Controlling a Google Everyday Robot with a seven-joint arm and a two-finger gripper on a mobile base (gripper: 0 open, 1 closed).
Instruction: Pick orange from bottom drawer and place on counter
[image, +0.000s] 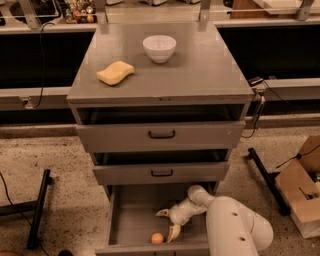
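Gripper (169, 223) sits low inside the pulled-out bottom drawer (131, 215), fingers spread, pinching nothing. Orange (157, 238) lies on the drawer floor against the front wall, just beside the lower fingertip; can't tell if they touch. Open floor to the orange's left. Two upper drawers (161, 173) hang slightly open above the arm. Counter (210, 70): white bowl (159, 48) at the back, yellow sponge (115, 72) on the left, open room on the right half.

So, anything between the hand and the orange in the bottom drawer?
Nothing visible. The white two-finger hand hangs open inside the deep grey metal bottom drawer, just beside the small round orange; only bare drawer floor lies between them.
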